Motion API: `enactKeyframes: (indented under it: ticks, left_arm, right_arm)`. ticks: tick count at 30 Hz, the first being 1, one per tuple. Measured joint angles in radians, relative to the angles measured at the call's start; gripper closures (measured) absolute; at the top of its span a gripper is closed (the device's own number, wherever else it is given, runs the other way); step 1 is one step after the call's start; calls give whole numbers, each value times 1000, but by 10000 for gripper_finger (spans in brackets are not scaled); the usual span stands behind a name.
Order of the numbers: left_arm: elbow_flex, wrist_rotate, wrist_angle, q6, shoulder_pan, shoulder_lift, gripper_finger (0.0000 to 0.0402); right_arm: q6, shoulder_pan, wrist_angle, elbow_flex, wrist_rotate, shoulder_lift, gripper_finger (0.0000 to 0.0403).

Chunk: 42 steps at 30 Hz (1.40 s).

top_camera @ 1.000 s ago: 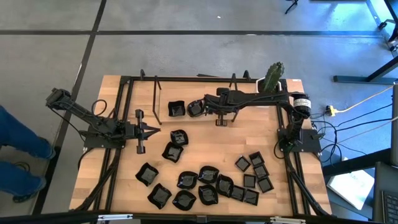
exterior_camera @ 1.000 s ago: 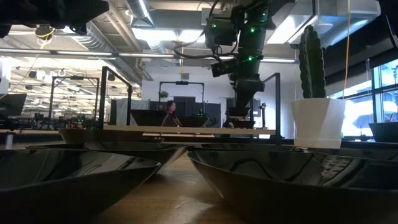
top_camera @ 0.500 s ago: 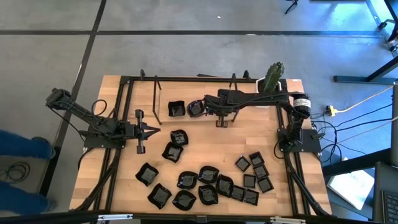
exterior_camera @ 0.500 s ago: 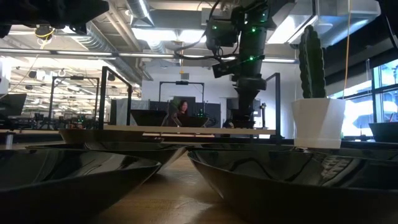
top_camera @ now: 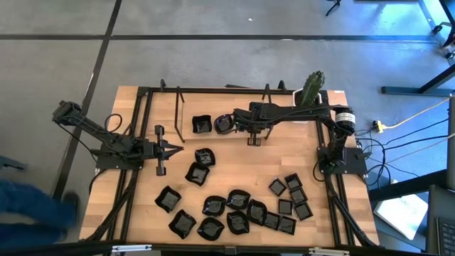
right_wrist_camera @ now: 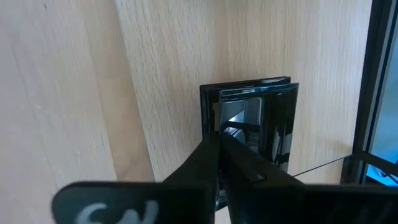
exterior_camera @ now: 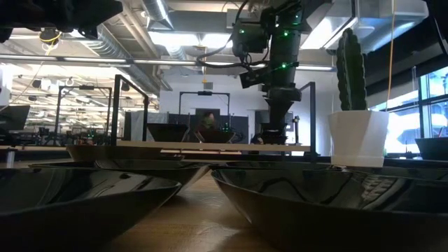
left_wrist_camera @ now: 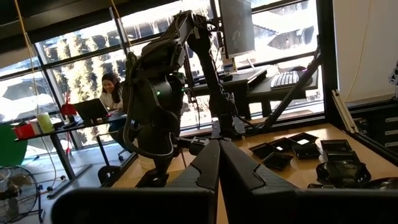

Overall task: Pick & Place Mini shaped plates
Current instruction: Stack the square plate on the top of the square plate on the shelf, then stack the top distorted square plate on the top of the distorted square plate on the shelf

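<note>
About eighteen mini shaped plates point(top_camera: 238, 211), glossy black, square or wavy-rimmed, mostly along near edge of pale wooden table point(top_camera: 234, 167). Right wrist view alone shows right gripper point(right_wrist_camera: 217, 138) narrow, tips pinching rim of square plate point(right_wrist_camera: 261, 118) by far edge. Left gripper point(top_camera: 178, 148) closed tight, near left edge. Low view: right arm slightly lower than before.

You are seeing a green cactus point(top_camera: 311, 87) standing in its white pot point(exterior_camera: 358, 138) at the wooden table's point(top_camera: 234, 158) far right corner.
</note>
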Motion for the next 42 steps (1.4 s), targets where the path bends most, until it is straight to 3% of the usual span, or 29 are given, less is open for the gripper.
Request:
enactKeyframes:
  ticks: [13,21,27,30,34,39,42]
  left_arm:
    - [0,0,0,17,0,0,399]
    - [0,0,-3,5,0,0,394]
    - [0,-2,-2,49,0,0,398]
    - [0,-6,-2,51,0,0,399]
    - [0,-6,-8,43,0,0,396]
    - [0,-7,-8,43,0,0,391]
    - [0,-7,-8,43,0,0,392]
  right_arm:
    - [25,0,-23,0,0,0,291]
    - [41,3,-32,2,-5,0,285]
    - [12,61,-4,44,-76,-30,285]
    - [-93,122,193,-7,-121,-114,296]
    - [-204,185,526,-156,-349,-294,333]
    - [-148,214,738,-381,-557,-560,394]
    - [-101,239,823,-530,-597,-703,395]
